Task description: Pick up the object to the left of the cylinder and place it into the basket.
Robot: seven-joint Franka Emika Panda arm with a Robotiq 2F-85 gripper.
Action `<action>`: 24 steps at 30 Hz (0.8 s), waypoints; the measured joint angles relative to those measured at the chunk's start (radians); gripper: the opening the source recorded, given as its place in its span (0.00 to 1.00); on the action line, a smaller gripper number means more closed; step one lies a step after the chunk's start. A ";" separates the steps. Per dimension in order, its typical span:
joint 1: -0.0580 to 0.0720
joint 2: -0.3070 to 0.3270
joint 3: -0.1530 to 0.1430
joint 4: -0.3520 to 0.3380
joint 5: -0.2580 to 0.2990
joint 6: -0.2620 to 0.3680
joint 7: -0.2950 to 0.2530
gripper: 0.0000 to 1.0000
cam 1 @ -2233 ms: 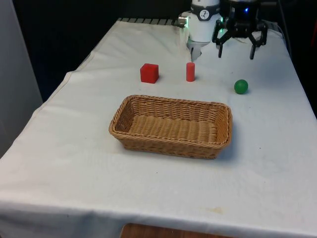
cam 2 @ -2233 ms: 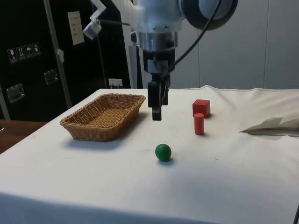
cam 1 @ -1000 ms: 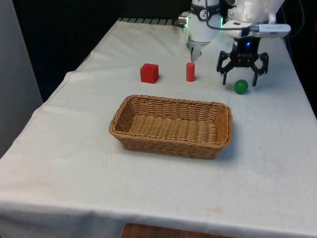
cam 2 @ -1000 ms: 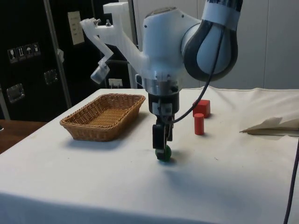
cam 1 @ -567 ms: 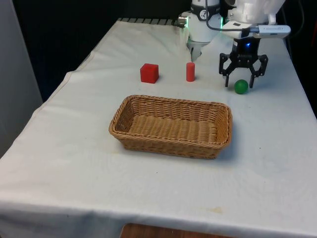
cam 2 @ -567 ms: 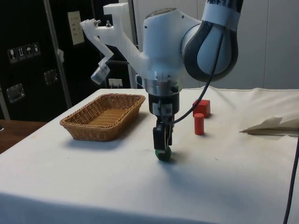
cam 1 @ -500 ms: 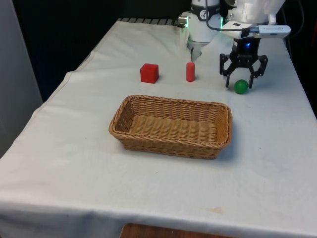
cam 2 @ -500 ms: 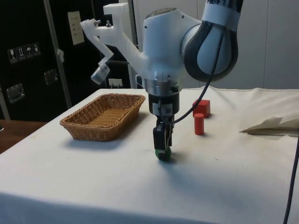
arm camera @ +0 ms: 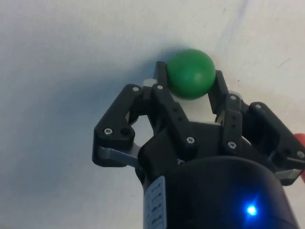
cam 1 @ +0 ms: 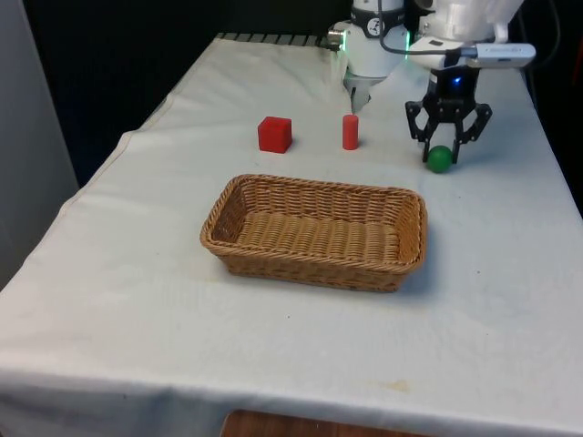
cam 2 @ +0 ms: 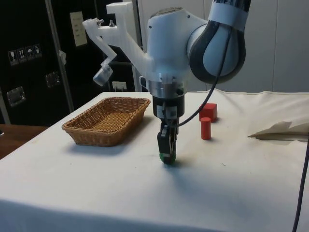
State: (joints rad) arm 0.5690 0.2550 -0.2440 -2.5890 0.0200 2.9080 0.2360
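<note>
Clamping the green ball point(cam 1: 440, 158) between both fingers, the gripper point(cam 1: 443, 153) sits low on the bench point(cam 1: 137, 273), on the front view's right of the red cylinder point(cam 1: 350, 132). Red cube point(cam 1: 274, 134) stands beyond the wicker basket point(cam 1: 314, 231), well apart from the gripper.
</note>
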 measured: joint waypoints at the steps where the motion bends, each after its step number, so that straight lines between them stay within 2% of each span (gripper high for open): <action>1: 0.000 -0.007 -0.001 0.000 0.000 -0.005 0.000 0.00; 5: 0.000 -0.037 -0.003 0.000 -0.002 -0.031 -0.001 0.00; 12: -0.001 -0.128 -0.010 0.001 -0.010 -0.116 -0.006 0.00; 20: -0.006 -0.177 -0.025 0.038 -0.010 -0.191 -0.025 0.00; 22: -0.006 -0.177 -0.025 0.038 -0.010 -0.191 -0.025 0.00; 24: -0.008 -0.179 -0.035 0.064 -0.010 -0.217 -0.035 0.00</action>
State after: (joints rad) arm 0.5610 0.0760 -0.2790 -2.5250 0.0100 2.6910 0.2010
